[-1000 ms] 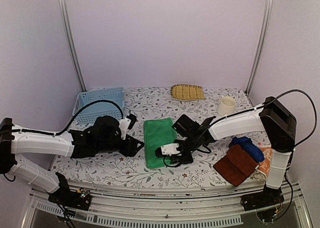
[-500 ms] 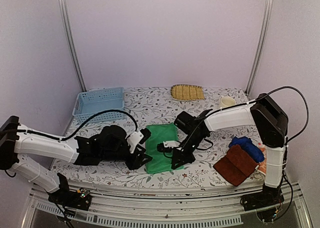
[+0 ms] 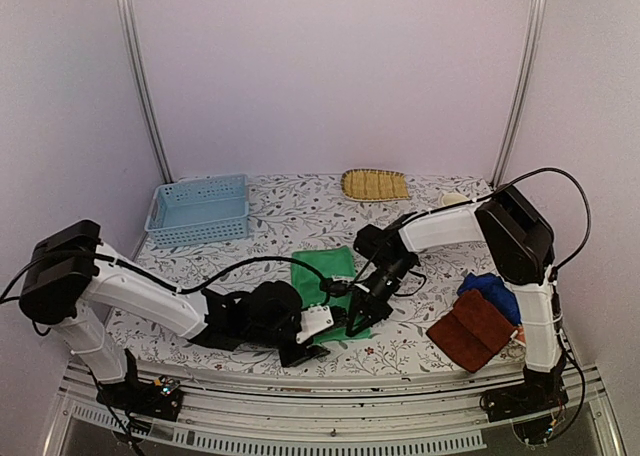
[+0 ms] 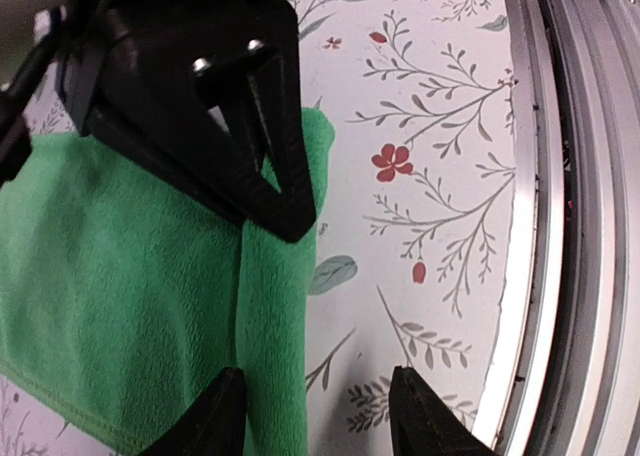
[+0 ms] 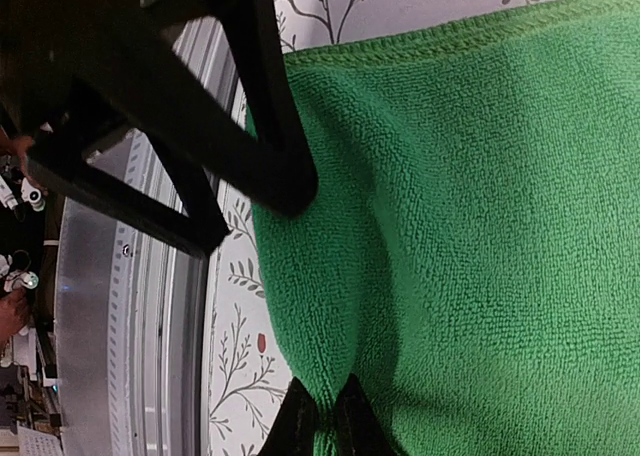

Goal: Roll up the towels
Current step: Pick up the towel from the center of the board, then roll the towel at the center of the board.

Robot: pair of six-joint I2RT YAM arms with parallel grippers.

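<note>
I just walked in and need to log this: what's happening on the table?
Both arms are at the near edge of the green towel, which lies mostly flat. The right gripper pinches that edge. The left gripper is open astride it. A brown towel and a blue towel lie piled at the right.

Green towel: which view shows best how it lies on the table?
The top external view: only there the green towel appears lengthwise, its near end partly hidden. The right wrist view shows its edge pinched by the right end effector; the left wrist view, one corner near the left end effector.
</note>
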